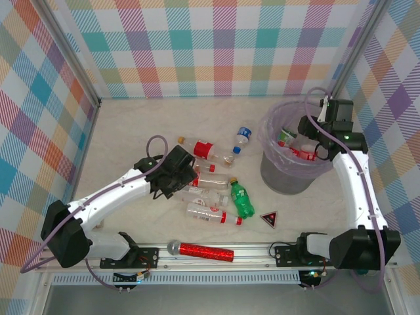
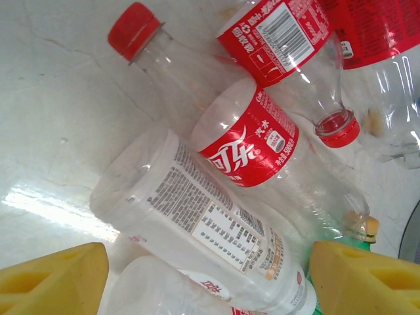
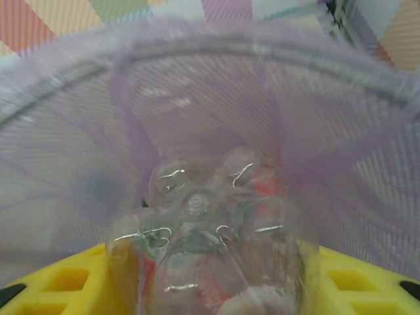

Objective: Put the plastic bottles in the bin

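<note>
Inside right tool [image 3: 210,289] — clear bottle [image 3: 203,223], over bin [image 3: 85,131]

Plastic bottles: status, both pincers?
Left pincer open above white-labelled clear plastic bottle. Right pincer shut on clear red-labelled plastic bottle over round lilac plastic bin. Nothing blocking.

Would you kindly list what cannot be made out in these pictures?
- Top external: fingertips of the left gripper, hidden beneath its own wrist housing.
- Top external: contents of the bin, partly covered by the right arm; no count possible.
- Right wrist: the clear bottle in the right gripper, neck end cut off by the bottom edge, label blurred.
- Left wrist: the white-labelled bottle, lower end cut off at the bottom edge.
- Top external: marking on the dark triangle, too small.
</note>
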Motion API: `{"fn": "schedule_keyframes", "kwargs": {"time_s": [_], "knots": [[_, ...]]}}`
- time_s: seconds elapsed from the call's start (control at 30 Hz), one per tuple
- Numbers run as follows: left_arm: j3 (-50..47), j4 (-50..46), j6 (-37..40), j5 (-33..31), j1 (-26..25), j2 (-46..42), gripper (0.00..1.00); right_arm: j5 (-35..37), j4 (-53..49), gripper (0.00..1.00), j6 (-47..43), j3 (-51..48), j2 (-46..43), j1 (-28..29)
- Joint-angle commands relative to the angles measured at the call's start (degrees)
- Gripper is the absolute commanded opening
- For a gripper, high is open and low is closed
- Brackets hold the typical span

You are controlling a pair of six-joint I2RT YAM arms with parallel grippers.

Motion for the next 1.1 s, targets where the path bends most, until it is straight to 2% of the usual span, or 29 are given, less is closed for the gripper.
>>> {"fn": "schedule_keyframes", "kwargs": {"time_s": [0.0,0.3,0.67,0.83,1.07], "knots": [[-1.04,-3.09,-4.37,-0.23,-0.85,-3.34,0.79,-0.01,2.98,0.53,2.12,-2.39,0.8,-0.37],[-5.08,-2.84,-9.56,-0.96,-2.43,-6.47,0.79,-2.44,5.36,0.6,4.57,-5.73,4.7,-0.53],[-5.51,0.34,-9.79,-2.37,-2.62,-2.31,0.79,-4.3,3.65,0.83,3.62,-3.67,1.13,-0.57],[-3.76,-0.98,-7.16,-4.22,-1.72,-1.84,0.8,-5.15,1.64,0.9,2.56,-1.19,-0.53,-0.53],[1.07,-0.98,2.02,-3.17,2.72,1.16,0.85,-6.14,-1.51,0.98,1.13,2.24,-1.67,-0.55]]}}
